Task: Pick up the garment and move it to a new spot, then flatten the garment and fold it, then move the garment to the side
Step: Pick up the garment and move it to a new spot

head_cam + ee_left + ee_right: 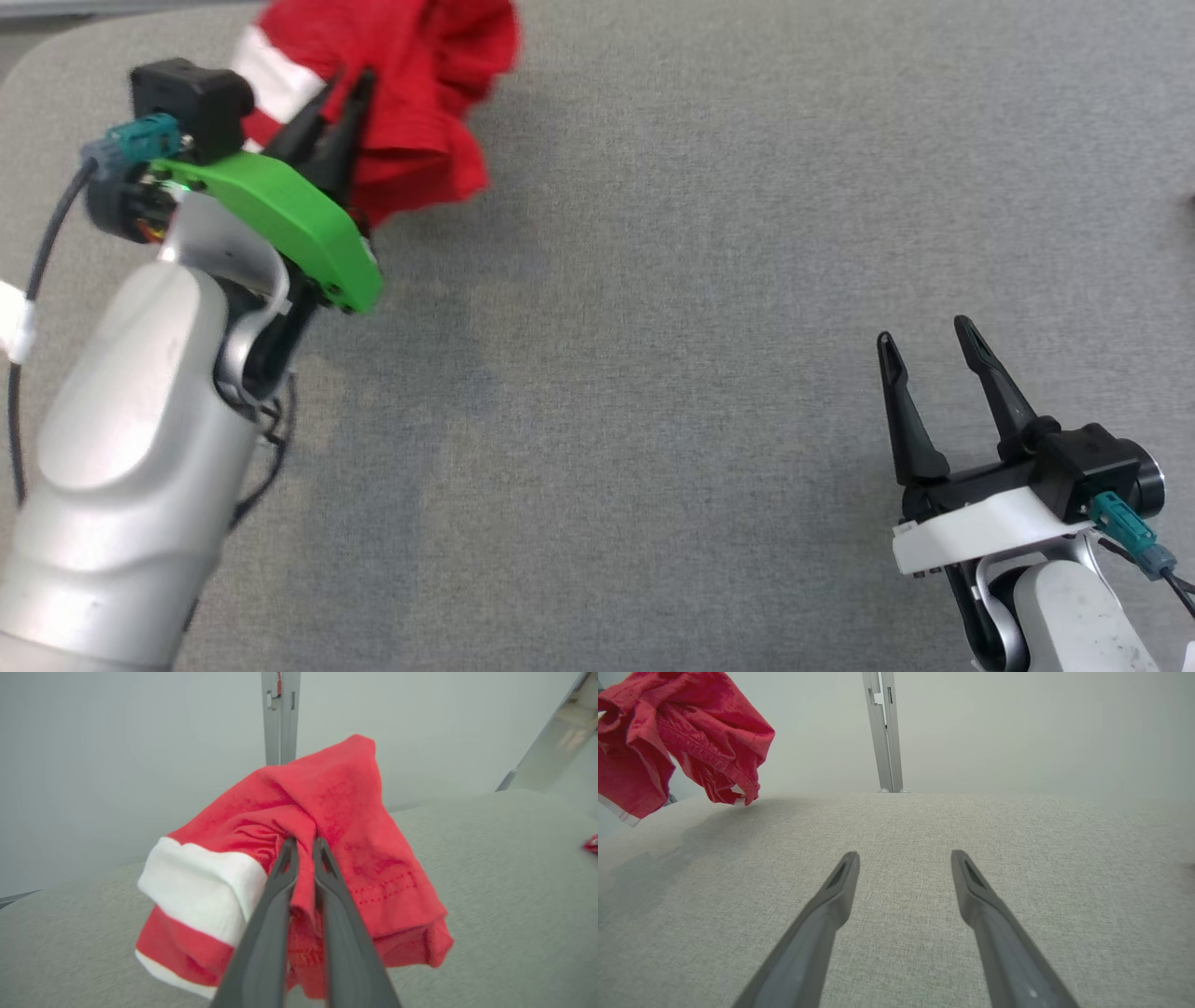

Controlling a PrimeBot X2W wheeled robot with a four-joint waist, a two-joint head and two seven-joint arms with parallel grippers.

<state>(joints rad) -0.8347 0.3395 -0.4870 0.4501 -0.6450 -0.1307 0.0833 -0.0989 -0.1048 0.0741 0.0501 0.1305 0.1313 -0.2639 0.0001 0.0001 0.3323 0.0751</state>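
Note:
A red garment with a white band hangs bunched at the upper left of the head view, lifted off the grey table. My left gripper is shut on a fold of it; in the left wrist view the cloth is pinched between the two fingers of that gripper and drapes to both sides. In the right wrist view the garment hangs at the upper left above the table. My right gripper stands open near the lower right, its fingers spread over bare table, nothing between them.
The grey fabric table spreads wide under both arms. A grey upright post stands behind its far edge, also seen as a post before a pale wall. A small red thing lies at the far right edge of the left wrist view.

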